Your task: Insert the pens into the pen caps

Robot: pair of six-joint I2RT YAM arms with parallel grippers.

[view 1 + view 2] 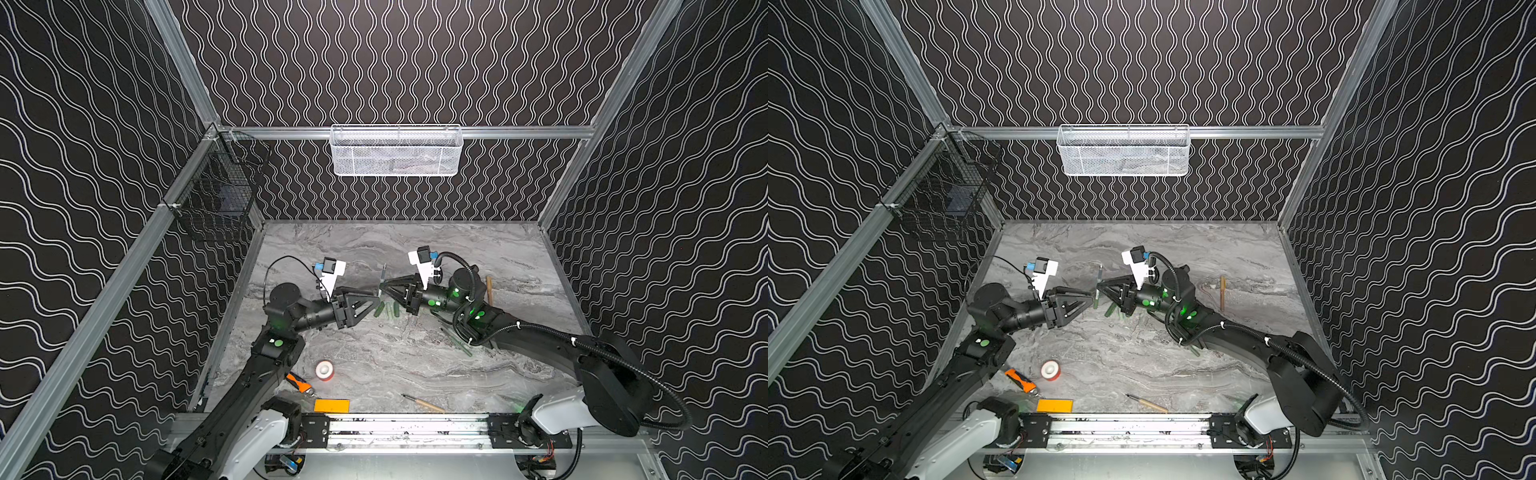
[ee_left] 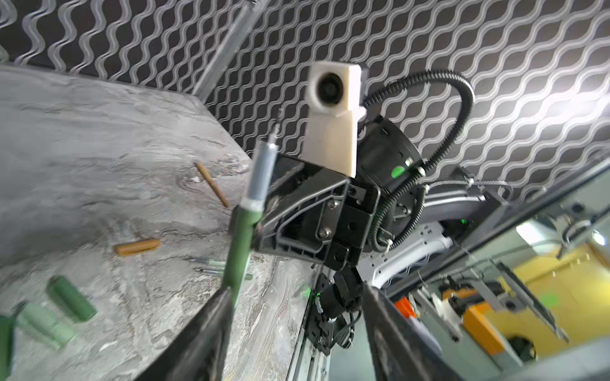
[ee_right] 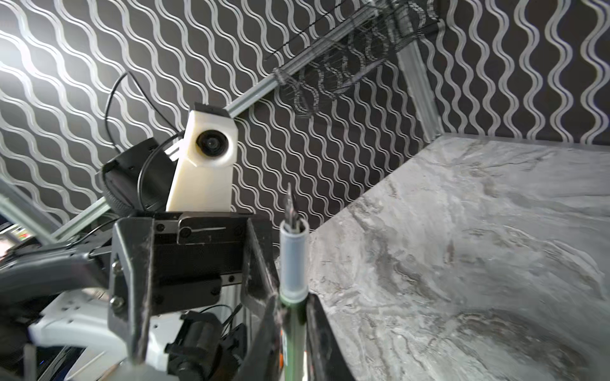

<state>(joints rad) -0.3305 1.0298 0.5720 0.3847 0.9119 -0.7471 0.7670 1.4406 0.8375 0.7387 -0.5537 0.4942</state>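
Note:
My right gripper (image 1: 384, 286) (image 3: 292, 305) is shut on a pen (image 1: 382, 277) (image 1: 1099, 286) (image 3: 293, 264), gripping its green barrel. The pen stands upright above the table, its clear grey section and dark nib pointing up. My left gripper (image 1: 376, 296) (image 2: 297, 290) is open. One of its fingers (image 2: 211, 323) lies against the lower barrel of the pen (image 2: 241, 237), and nothing sits between the jaws. Under the grippers lie green pen caps (image 1: 379, 309) (image 2: 71, 298), a paler one (image 2: 46, 325) and a tan cap (image 2: 137, 247). More pens (image 1: 457, 340) lie partly under the right arm. A tan pen (image 1: 489, 291) lies further right.
A red-and-white tape roll (image 1: 324, 370), an orange-and-black tool (image 1: 299, 383), an orange block (image 1: 331, 405) and a wood-handled tool (image 1: 424, 403) lie near the front rail. A white mesh basket (image 1: 396, 151) hangs on the back wall and a black wire basket (image 1: 220, 187) on the left.

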